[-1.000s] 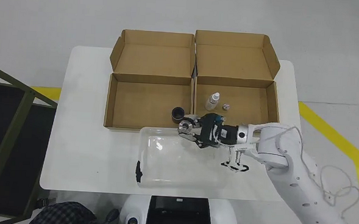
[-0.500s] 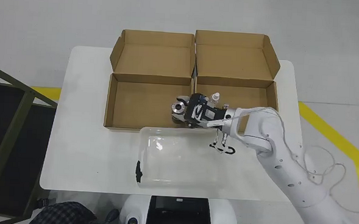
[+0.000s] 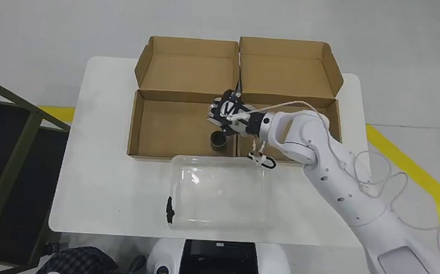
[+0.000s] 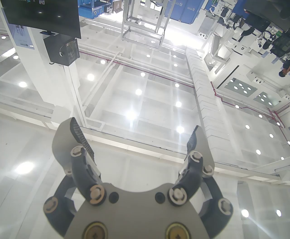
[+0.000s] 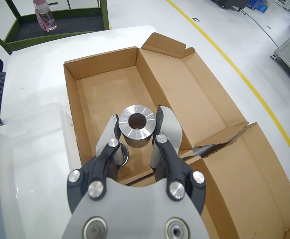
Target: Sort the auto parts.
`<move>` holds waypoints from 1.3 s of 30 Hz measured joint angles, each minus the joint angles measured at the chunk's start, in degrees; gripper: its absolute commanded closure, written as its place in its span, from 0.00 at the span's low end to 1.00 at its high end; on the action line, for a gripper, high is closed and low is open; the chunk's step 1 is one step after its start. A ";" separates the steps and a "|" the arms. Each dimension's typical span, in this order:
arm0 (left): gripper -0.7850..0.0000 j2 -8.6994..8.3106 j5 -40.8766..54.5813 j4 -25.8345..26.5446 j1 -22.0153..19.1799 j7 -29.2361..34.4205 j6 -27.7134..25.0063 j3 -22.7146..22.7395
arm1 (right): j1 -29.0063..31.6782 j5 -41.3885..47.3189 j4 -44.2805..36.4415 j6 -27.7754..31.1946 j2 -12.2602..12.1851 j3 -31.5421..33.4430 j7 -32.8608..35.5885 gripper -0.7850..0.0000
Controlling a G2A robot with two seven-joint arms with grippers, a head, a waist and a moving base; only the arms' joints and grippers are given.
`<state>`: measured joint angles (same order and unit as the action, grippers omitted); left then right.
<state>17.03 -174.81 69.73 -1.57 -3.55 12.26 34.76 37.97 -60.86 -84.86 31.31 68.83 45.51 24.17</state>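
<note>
My right gripper [image 5: 137, 114] is shut on a silver metal cylinder [image 5: 137, 127] with a hole through its middle. It hangs above the right end of the left cardboard box [image 5: 102, 90]. From above, the gripper [image 3: 223, 112] is over that box [image 3: 168, 127] near the wall it shares with the right box [image 3: 310, 130]. A dark ring-shaped part [image 3: 218, 141] lies on the box floor just below the gripper; its ring edge [image 5: 124, 155] peeks out beside one finger. My left gripper [image 4: 135, 131] is open, holds nothing and points up at the ceiling.
A clear plastic bin [image 3: 221, 193] lies on the white table [image 3: 99, 168] in front of the boxes, with a small black clip [image 3: 169, 209] at its left edge. Both box lids stand open at the back. A green cart [image 3: 9, 163] stands left of the table.
The right arm has carried the metal cylinder from above the clear bin's far edge back and left, to over the left cardboard box.
</note>
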 measured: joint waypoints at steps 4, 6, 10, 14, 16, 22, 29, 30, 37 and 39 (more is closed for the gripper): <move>0.00 0.00 0.00 0.00 0.00 0.00 0.00 0.00 | -1.73 -0.41 2.88 -1.71 1.11 -1.83 0.72 1.00; 0.00 0.00 0.00 0.00 0.00 0.00 0.00 0.00 | -2.18 -0.64 4.25 -2.25 1.55 -2.60 0.85 1.00; 0.00 0.00 0.00 0.00 0.00 0.00 0.00 0.00 | -2.91 -1.11 7.62 -3.22 2.53 -4.11 0.71 1.00; 0.00 0.00 0.00 0.00 0.00 0.00 0.00 0.00 | -3.59 -1.45 10.61 -3.79 3.37 -5.08 0.03 1.00; 0.00 0.00 0.00 0.00 0.00 0.00 0.00 0.00 | -4.00 -1.63 12.03 -4.02 3.79 -5.49 -0.16 1.00; 0.00 0.00 0.00 0.00 0.00 0.00 0.00 0.00 | -4.77 -2.42 14.53 -4.61 4.85 -6.48 0.05 1.00; 0.00 0.00 0.00 0.00 0.00 0.00 0.00 0.00 | -5.25 -3.20 16.33 -5.43 5.94 -7.25 0.57 0.69; 0.00 0.00 0.00 0.00 0.00 0.00 0.00 0.00 | -5.31 -3.29 16.53 -5.49 6.06 -7.28 0.68 0.65; 0.00 0.00 0.00 0.00 0.00 0.00 0.00 0.00 | -5.48 -3.82 17.73 -5.29 6.70 -7.04 1.37 0.58; 0.00 0.00 0.00 0.00 0.00 0.00 0.00 0.00 | -5.43 -3.97 17.79 -5.22 6.79 -6.87 1.53 0.57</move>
<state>17.03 -174.81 69.73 -1.57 -3.55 12.26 34.76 32.53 -64.84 -67.07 26.09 75.62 38.64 25.70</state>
